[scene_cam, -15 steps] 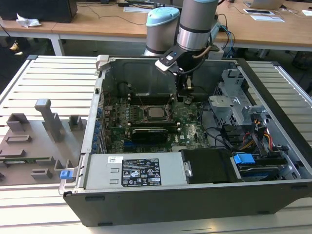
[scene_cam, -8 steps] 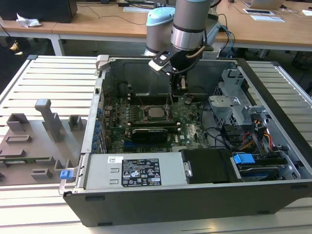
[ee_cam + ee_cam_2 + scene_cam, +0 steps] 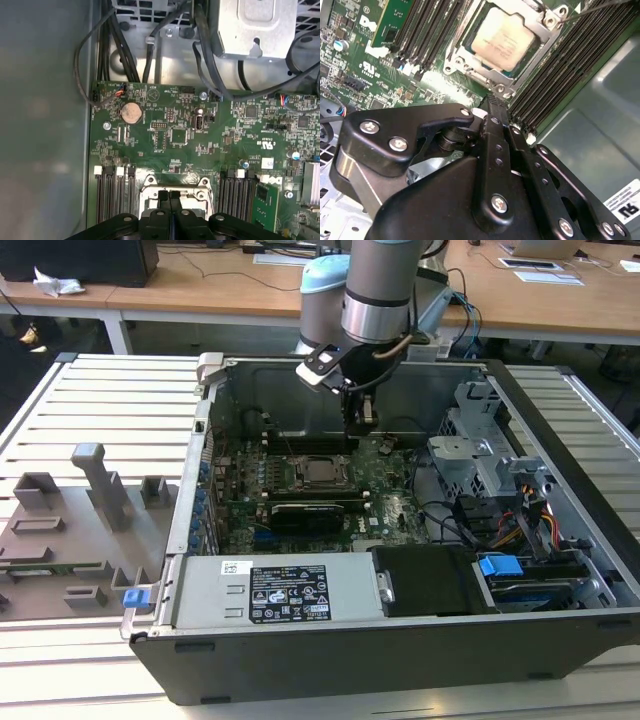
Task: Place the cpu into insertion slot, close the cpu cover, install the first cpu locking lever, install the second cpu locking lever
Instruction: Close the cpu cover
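Hand (image 3: 496, 100) clenched on nothing, fingertips pressed together, poised just beside the cover's (image 3: 464, 46) edge. The cpu (image 3: 504, 37) lies seated inside that frame, straight ahead of the fingertips.

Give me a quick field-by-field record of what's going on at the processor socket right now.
cpu: metal top showing through the cut-out of the cpu cover
cpu cover: down around the chip
gripper: shut, nothing seen in it, close by the cover's edge; cannot tell if it touches
setting: motherboard inside an open computer case
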{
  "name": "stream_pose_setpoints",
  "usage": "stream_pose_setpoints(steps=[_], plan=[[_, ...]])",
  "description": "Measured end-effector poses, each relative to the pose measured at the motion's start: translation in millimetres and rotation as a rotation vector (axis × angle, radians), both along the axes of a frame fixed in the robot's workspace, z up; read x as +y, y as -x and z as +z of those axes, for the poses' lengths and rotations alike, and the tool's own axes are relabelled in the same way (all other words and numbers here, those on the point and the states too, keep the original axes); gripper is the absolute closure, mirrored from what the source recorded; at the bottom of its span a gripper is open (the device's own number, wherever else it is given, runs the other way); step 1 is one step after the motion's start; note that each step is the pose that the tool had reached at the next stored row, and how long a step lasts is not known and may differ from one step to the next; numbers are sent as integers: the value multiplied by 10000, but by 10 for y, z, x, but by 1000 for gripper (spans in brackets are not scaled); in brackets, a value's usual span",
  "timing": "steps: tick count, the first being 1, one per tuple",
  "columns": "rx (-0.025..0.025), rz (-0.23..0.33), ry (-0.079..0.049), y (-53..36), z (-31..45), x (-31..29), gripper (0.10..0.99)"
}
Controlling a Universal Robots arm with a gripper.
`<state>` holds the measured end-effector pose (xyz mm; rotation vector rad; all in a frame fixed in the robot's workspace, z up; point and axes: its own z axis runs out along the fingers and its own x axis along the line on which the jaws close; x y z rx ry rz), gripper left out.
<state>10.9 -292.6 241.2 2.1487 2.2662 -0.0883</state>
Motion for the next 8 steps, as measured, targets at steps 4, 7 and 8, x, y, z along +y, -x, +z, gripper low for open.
stream_pose_setpoints(steps=[4, 7, 8], plan=[[0, -1, -1, 70, -1, 0, 980], [0, -1, 0, 130, -2, 0, 980], [0, -2, 1, 160, -2, 0, 980]])
